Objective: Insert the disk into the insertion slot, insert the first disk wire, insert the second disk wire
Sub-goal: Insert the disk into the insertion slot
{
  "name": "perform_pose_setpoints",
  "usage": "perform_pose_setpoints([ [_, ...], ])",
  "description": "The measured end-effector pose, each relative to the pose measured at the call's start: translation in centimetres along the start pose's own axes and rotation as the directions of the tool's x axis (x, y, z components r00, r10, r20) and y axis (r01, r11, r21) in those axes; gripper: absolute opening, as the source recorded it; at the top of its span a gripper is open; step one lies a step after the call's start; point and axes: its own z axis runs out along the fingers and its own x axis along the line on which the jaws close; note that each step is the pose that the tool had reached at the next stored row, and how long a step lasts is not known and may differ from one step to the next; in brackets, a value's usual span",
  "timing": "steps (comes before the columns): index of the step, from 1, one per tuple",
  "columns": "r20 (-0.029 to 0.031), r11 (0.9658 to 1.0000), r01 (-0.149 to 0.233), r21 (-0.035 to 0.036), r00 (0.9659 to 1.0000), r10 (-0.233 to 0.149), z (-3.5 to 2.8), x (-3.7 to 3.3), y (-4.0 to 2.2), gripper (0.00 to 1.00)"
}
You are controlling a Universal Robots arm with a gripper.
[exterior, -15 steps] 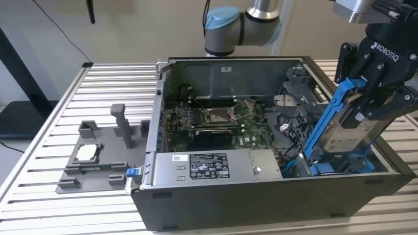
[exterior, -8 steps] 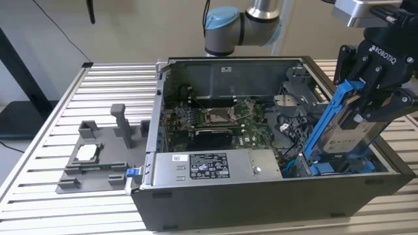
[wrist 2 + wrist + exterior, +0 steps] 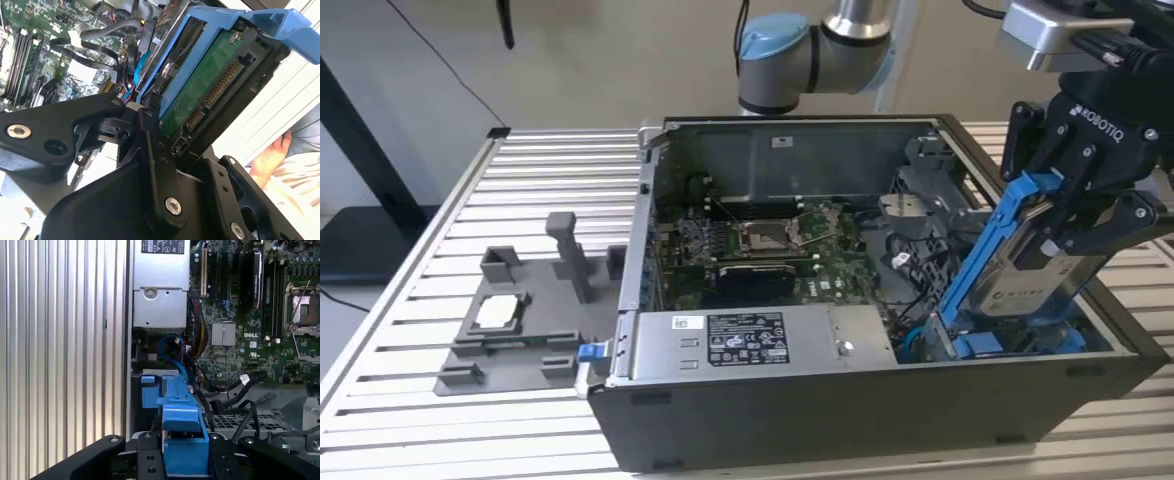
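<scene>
Fingers [image 3: 152, 160] of your gripper [image 3: 1074, 230] are clamped on the disk [image 3: 1027, 285], pressing its blue carrier frame from both sides. You hold the disk tilted, upper end leaning toward the exterior view's right, lower end down inside the open computer case [image 3: 881, 420] at its corner on that side, close to blue bay plastic [image 3: 1001, 342]; whether they touch cannot be told. Beyond lie black cables [image 3: 914, 265], then the green motherboard [image 3: 774, 240], with the silver power supply box [image 3: 747, 340] along the case's near wall. Farther off, a grey fixture [image 3: 520, 320] sits on the slatted table [image 3: 400, 300].
</scene>
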Motion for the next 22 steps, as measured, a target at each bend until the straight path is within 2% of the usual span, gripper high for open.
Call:
perform_pose_setpoints([
  [8, 0.0000, 1.0000, 0.003, 0.0000, 1.0000, -0.003, 0.77, -0.10, -0.23, 0.33],
  [22, 0.0002, 1.0000, 0.004, 0.0000, 1.0000, -0.004, 3.25, -0.14, -0.34, 0.33],
])
